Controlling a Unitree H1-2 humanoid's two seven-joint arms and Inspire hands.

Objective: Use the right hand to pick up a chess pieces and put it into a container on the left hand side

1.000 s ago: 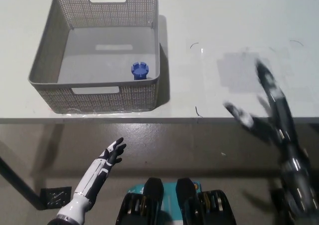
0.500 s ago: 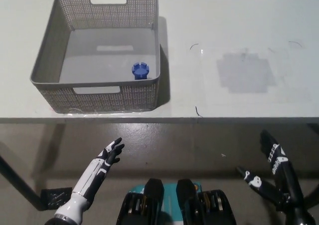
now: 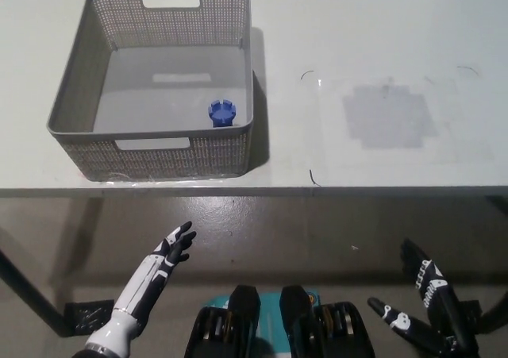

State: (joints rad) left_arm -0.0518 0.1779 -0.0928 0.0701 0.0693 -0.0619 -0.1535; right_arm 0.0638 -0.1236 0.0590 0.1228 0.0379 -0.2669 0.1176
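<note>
- The blue chess piece [image 3: 223, 113] sits inside the gray basket [image 3: 70, 104], on the basket floor, right up against the front wall and near the right corner.
- The piece is small and bright blue. Its top has little bumps around the edge, like the top of a castle tower. I think it is a rook.
- The basket has sides full of tiny holes and a cut-out handle on the near wall and on the far wall. It stands on the left part of the white table [image 3: 381, 48], close to the front edge.
- I think the piece is where the task wants it, since the basket is the container on the left side. So this job looks done.
- The black right hand [image 3: 425, 314] is low down at the bottom right, below the table edge and well apart from the basket. Its fingers are spread wide and it holds nothing.
- I guess it hangs down there because it has nothing to carry right now.
- The white left hand [image 3: 167, 255] rests at the lower left, also below the table. It is open too, fingers out straight, holding nothing.
- I see no other chess pieces on the table, only a faint gray patch [image 3: 387, 116] on its right part.
</note>
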